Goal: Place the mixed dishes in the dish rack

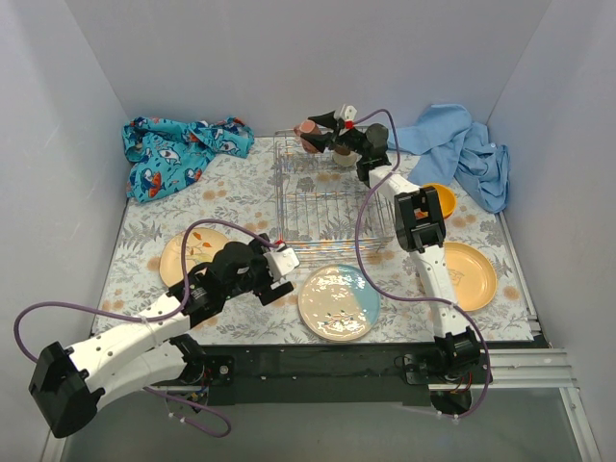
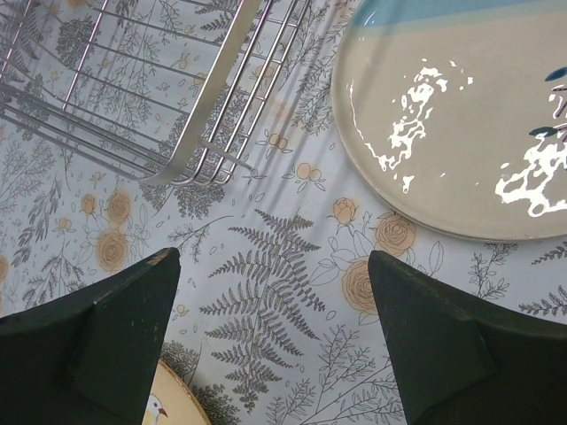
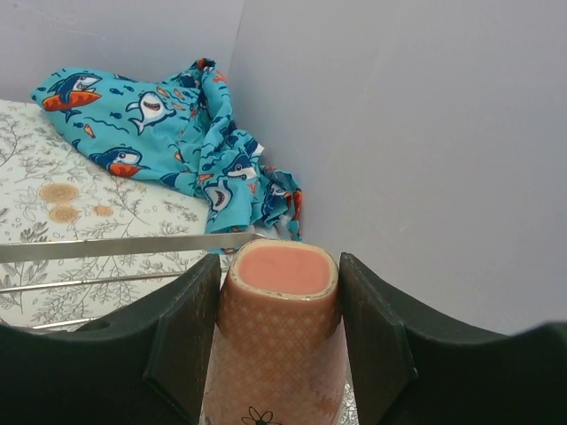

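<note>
Top external view, left to right: one blue patterned cloth [image 1: 178,154] lies bunched in the upper left corner. Below it is the first of three plates, the tan plate [image 1: 185,252], partly under the left arm. The left gripper [image 1: 281,277] hangs low over the table between this plate and the cream-and-light-blue plate [image 1: 339,301] at lower centre. In the left wrist view its fingers [image 2: 97,336] are spread wide with nothing between them, only printed table below.

The single dish rack [image 1: 322,197] sits at centre. I can't make out any dish in it. Over its far edge the right gripper [image 1: 318,138] holds the one pinkish mug [image 1: 306,130] in the air. The right wrist view shows both fingers pressed against the mug's sides, its flat pink end facing the camera and a rack bar just behind it.

Right of the rack, one orange bowl [image 1: 443,197] is half hidden behind the right arm. The third plate, the yellow-orange plate [image 1: 470,277], lies at lower right. One plain light-blue cloth [image 1: 462,144] is heaped in the upper right corner.

The table [image 1: 241,192] is pale, printed with grey ferns and tan flowers, and has a black strip along the near edge. Plain pale walls [image 1: 289,58] close it in on the left, far and right sides.
</note>
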Controlling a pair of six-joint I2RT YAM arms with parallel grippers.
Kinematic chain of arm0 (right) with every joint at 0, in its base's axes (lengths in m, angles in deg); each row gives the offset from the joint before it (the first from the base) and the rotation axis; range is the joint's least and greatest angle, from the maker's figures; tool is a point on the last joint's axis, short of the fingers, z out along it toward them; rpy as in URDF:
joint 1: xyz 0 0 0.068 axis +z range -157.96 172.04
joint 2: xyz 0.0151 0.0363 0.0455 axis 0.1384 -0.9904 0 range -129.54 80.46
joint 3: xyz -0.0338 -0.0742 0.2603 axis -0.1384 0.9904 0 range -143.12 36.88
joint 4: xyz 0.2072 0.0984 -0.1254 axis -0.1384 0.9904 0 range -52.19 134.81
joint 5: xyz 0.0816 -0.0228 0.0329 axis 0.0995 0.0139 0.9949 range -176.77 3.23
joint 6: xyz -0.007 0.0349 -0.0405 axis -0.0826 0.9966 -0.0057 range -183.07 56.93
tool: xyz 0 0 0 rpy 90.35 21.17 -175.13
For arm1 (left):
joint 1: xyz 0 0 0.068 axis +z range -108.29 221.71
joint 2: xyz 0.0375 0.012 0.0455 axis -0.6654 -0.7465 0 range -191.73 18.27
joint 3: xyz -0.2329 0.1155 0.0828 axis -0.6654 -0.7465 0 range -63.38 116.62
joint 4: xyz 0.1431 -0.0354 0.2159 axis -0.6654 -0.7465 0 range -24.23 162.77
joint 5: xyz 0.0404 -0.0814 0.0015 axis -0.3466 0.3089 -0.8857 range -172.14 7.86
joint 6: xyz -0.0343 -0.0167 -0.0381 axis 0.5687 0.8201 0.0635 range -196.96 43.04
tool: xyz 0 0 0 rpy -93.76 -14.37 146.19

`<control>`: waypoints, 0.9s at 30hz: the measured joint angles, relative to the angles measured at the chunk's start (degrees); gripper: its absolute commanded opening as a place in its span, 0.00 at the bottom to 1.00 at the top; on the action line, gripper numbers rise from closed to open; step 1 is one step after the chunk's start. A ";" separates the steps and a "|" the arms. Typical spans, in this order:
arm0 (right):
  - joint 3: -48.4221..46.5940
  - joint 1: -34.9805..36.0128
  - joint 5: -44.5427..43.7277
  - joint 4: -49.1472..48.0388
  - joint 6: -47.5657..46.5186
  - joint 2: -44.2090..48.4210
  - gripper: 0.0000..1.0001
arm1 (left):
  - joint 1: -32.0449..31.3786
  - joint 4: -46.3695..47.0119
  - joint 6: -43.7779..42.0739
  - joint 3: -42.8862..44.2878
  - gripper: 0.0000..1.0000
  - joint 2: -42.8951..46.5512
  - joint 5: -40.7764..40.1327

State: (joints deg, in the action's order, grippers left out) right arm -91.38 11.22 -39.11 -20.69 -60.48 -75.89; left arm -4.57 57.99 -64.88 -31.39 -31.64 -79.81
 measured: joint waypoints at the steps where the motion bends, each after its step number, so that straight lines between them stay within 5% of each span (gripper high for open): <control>1: -0.07 0.00 -0.07 -0.55 0.09 -0.02 0.07 | 0.00 0.09 0.07 0.00 0.87 -0.35 0.00; 27: -0.39 0.15 4.50 -4.44 1.03 -1.42 0.11 | 0.00 1.99 2.16 -1.68 0.88 -1.57 -0.44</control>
State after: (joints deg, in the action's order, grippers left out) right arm -91.78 11.38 -34.60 -25.13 -59.46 -77.31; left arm -4.57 59.97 -62.72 -33.07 -33.21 -80.25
